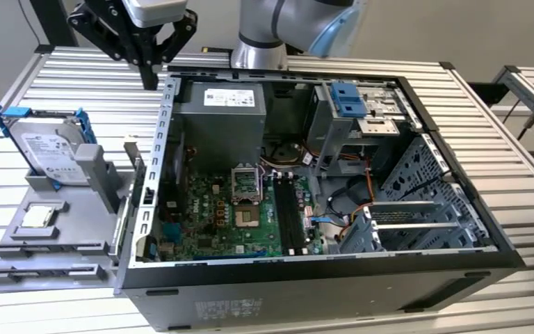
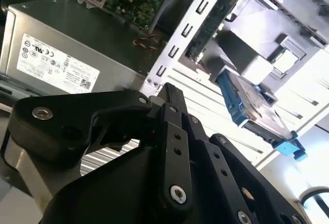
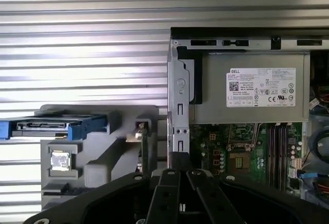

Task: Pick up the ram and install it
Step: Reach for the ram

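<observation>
The ram [image 3: 145, 151] is in the long, low holders at the near end of the grey fixture [image 3: 103, 154], beside the open computer case. In the second wrist view an expansion card, not the ram, runs beside the case's perforated wall. My gripper [image 1: 152, 81] hangs above the slatted table at the case's far corner, on the exterior view's left, well above and beyond the ram. Its black fingers [image 3: 179, 158] meet at a point, shut with nothing between them, as in the second wrist view [image 2: 169, 89]. The motherboard's long black slots [image 1: 290, 209] lie inside the case.
A silver hard drive in a blue frame [image 1: 49, 149] stands at the fixture's far end, with a small square chip [image 1: 42, 216] in front of it. The grey power supply [image 1: 219, 111] and drive bays [image 1: 360, 104] crowd the case's far side.
</observation>
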`<state>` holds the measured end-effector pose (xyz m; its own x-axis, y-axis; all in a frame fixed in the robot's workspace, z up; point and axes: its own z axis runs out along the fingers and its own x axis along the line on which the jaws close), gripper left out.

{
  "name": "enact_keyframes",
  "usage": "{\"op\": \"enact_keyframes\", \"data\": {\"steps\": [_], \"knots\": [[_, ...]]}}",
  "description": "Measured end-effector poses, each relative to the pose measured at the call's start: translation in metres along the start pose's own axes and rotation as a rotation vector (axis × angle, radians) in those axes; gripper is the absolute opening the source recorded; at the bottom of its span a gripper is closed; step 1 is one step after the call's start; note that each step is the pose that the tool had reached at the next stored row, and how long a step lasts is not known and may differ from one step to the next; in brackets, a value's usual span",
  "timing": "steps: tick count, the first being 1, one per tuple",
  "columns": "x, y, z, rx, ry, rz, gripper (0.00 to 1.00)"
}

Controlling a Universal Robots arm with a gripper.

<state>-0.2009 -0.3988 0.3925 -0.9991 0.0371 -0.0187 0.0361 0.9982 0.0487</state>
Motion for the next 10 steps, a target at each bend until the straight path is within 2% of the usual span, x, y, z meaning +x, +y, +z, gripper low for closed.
{"op": "enact_keyframes", "data": {"steps": [10], "knots": [[0.0326, -0.0012, -0.0006, -0.0001, 0.0002, -0.006, 0.0]]}}
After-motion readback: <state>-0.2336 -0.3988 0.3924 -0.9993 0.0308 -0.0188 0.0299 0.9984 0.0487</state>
